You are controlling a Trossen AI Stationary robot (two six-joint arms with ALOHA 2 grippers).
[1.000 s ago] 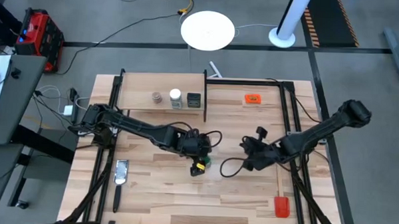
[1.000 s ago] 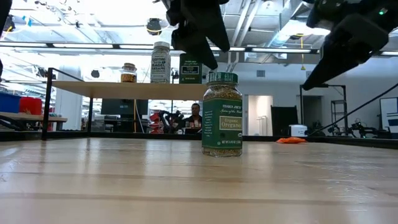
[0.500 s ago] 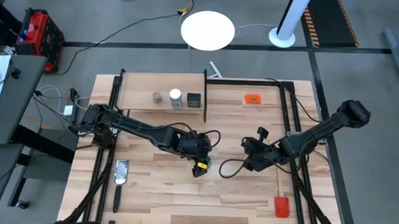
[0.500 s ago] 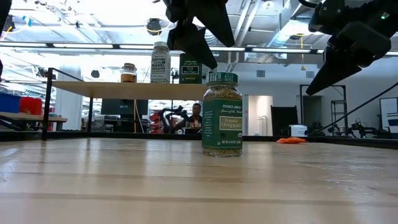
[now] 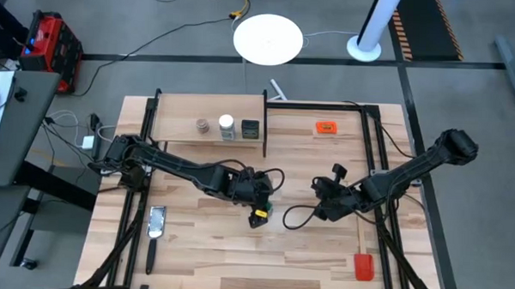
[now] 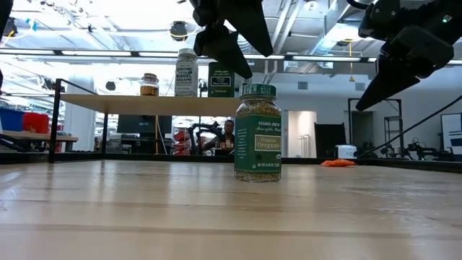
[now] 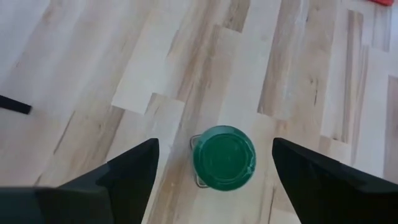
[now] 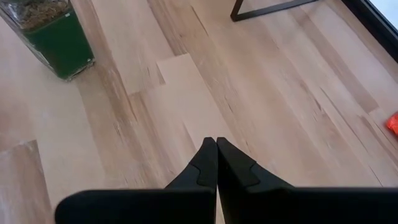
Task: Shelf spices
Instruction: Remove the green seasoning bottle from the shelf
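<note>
Left end effector (image 7: 214,168) (open), above green-lidded jar (image 7: 223,157)

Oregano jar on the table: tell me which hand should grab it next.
Left. The left hand hangs open directly above the oregano jar, fingers either side of its green lid. The right hand is shut and off to the side.

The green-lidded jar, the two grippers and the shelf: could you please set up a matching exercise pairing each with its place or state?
Things:
1. green-lidded jar
2. left gripper
3. right gripper
4. shelf

Places or states:
A. fingers shut together, empty, above bare table
B. carries three spice containers
C. upright on the table, not on the shelf
D. fingers wide open, directly over the green lid

Pairs: 1-C, 2-D, 3-A, 4-B
</note>
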